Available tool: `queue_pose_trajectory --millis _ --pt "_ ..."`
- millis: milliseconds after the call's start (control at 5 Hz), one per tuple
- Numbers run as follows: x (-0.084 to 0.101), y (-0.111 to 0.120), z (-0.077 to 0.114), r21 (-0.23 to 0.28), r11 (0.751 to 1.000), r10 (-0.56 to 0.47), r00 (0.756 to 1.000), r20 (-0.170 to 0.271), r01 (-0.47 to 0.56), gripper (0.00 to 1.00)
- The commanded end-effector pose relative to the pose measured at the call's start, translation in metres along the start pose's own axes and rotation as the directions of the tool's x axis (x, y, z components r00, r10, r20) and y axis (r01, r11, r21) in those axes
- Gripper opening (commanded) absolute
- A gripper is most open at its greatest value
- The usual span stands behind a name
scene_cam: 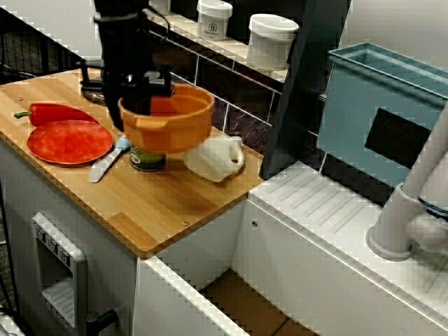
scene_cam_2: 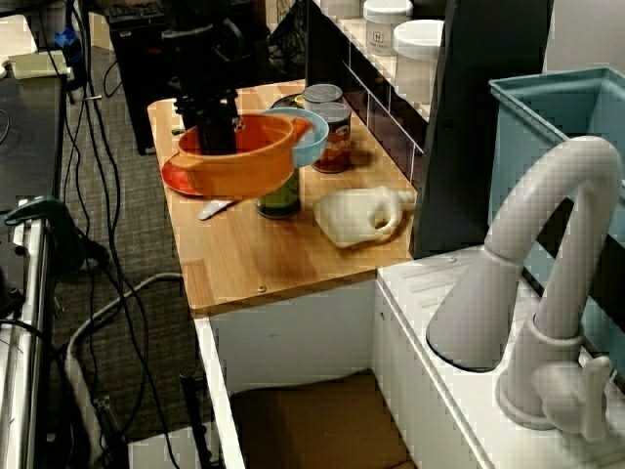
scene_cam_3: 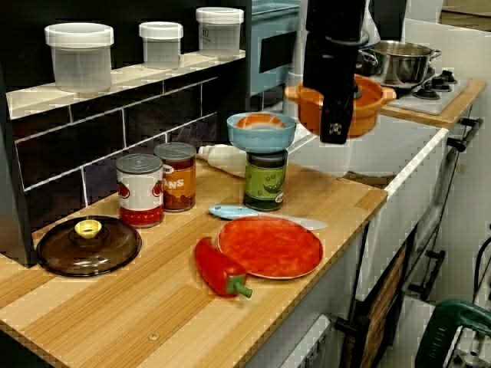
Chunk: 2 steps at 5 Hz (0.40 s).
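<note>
I had the jaws closed on the rim of the orange pot (scene_cam: 166, 115). As far as I could see, one finger was inside the wall and one outside, with only the rim's thickness between them. The pot hung level in the air, clear of the bench (scene_cam: 168, 203), under the dark arm (scene_cam: 122, 42) that came down from 12 o'clock.

In the view from the front, a green can (scene_cam: 147, 159) stood just under the pot at 6 o'clock, its top hidden by the pot. A white bottle (scene_cam: 213, 157) lay on its side at 4 o'clock, near the can. A knife (scene_cam: 108, 159) with a pale blue handle lay at 8 o'clock, its handle just beside the can. A red plate (scene_cam: 68, 141) sat further out at 8 o'clock, with a red pepper (scene_cam: 56, 112) against its far rim at 9 o'clock. A blue bin (scene_cam: 378, 105) stood well apart at 3 o'clock.

In the view from the sink end, a blue bowl (scene_cam_2: 305, 132) sat on top of the can, at 2 o'clock from the pot. I could not tell whether the pot and bowl touched. Two tins (scene_cam_2: 327, 122) stood beyond the bowl by the tiled wall.

In the view from the far end of the bench, a dark glass lid (scene_cam_3: 88, 245) lay flat at 7 o'clock from the tins.
</note>
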<state>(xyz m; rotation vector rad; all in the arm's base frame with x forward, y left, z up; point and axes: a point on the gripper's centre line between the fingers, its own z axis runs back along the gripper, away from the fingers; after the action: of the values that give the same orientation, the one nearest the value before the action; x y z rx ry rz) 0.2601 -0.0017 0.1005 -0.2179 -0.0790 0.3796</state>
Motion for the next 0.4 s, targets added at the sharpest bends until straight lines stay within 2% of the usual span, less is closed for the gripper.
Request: queue_pose_trajectory --millis 0,200 --pt "-0.0034 0.0068 0.0034 -0.001 1.0 -0.007 1.0 0.025 0.007 0.0" --pt "-0.0059 0.0079 0.0052 -0.007 1.0 -0.008 1.0 0.023 0.008 0.0"
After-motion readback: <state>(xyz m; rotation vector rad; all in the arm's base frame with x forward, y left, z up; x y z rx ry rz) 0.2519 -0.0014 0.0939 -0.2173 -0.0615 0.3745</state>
